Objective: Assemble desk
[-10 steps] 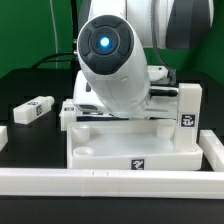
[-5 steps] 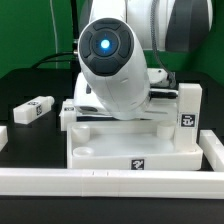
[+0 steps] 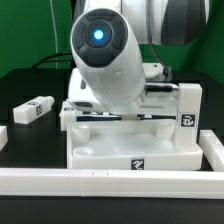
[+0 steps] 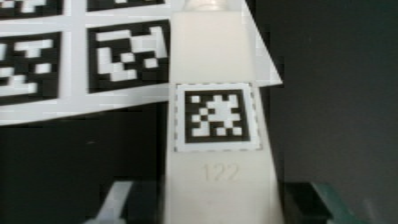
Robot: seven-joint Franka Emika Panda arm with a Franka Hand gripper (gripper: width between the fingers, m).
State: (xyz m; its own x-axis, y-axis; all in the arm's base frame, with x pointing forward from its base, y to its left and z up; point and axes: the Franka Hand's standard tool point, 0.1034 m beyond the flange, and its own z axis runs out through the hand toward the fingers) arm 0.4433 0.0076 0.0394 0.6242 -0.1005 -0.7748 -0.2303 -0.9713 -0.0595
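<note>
The desk top (image 3: 130,150) lies rim-up on the black table, with one white leg (image 3: 188,108) standing in its corner at the exterior view's right. Another leg (image 3: 33,110) lies loose on the table at the exterior view's left. The arm's wrist (image 3: 105,60) hangs over the back of the desk top and hides my gripper there. In the wrist view a square white leg (image 4: 217,150) with a tag runs straight out between my fingers (image 4: 121,205). My gripper (image 4: 217,207) is shut on this leg.
A long white rail (image 3: 110,182) edges the table in front of the desk top. The marker board (image 4: 71,50) lies beyond the held leg in the wrist view. A short white piece (image 3: 66,116) sits at the desk top's back corner on the exterior view's left.
The arm's wrist has shifted a little toward the exterior view's left and slightly up. The desk top and the loose leg have stayed put.
</note>
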